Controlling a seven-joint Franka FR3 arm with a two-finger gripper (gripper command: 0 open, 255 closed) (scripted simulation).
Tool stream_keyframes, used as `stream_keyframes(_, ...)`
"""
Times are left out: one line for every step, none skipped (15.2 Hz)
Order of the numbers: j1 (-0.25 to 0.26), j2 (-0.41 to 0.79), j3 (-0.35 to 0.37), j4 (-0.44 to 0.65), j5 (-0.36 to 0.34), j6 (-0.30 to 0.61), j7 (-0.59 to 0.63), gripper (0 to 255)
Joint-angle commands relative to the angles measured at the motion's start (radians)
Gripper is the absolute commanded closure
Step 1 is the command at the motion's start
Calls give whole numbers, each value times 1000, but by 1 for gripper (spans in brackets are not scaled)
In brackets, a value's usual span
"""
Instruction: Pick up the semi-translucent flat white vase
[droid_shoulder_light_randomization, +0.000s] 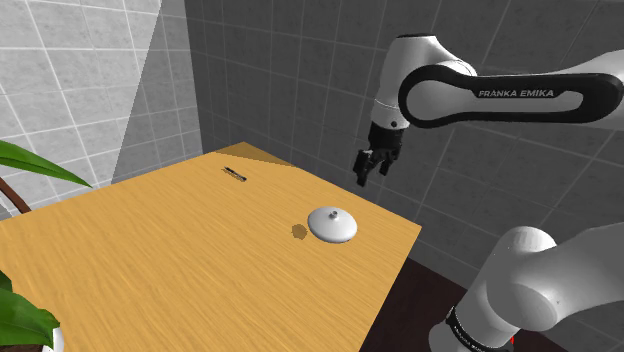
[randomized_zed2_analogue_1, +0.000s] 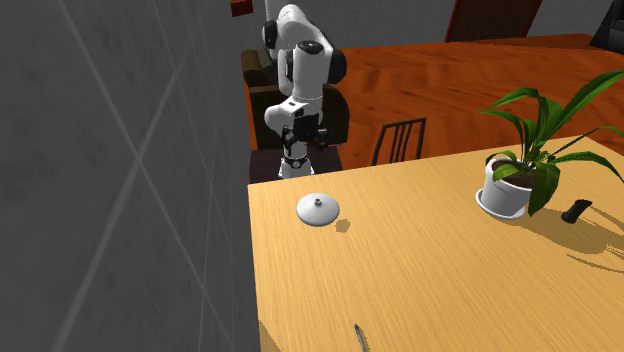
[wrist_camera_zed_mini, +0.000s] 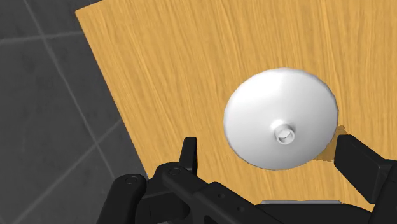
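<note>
The flat white vase lies on the wooden table, near its edge by the grey wall; the black gripper hovers above it, not touching; its jaws stand spread.

One table; one vase; one potted plant; one small dark thing; one thin stick; one chair; one arm; one gripper, two fingers.
</note>
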Motion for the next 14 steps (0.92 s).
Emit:
stream_keyframes(5, 44, 15, -21, 12, 64, 26, 0)
stream_keyframes(7, 71, 22, -28, 16, 96, 37, 0)
stream_keyframes(9, 99, 29, -34, 20, 128, 49, 0)
stream_keyframes(11, 128, 35, -39, 24, 161, 60, 0)
stream_keyframes(12, 158, 42, -42, 27, 193, 71, 0)
stream_keyframes(14, 190, 49, -43, 30, 224, 83, 0)
stream_keyframes(15, 222, 55, -43, 32, 255, 94, 0)
stream_keyframes(16, 256, 62, -42, 34, 286, 105, 0)
stream_keyframes(17, 274, 65, -40, 34, 303, 112, 0)
stream_keyframes(16, 280, 66, -50, 34, 318, 113, 0)
stream_keyframes(16, 286, 67, -58, 33, 332, 114, 0)
stream_keyframes(16, 292, 67, -67, 32, 347, 115, 0)
stream_keyframes(16, 299, 68, -76, 32, 362, 116, 0)
stream_keyframes(15, 306, 69, -84, 31, 377, 118, 0)
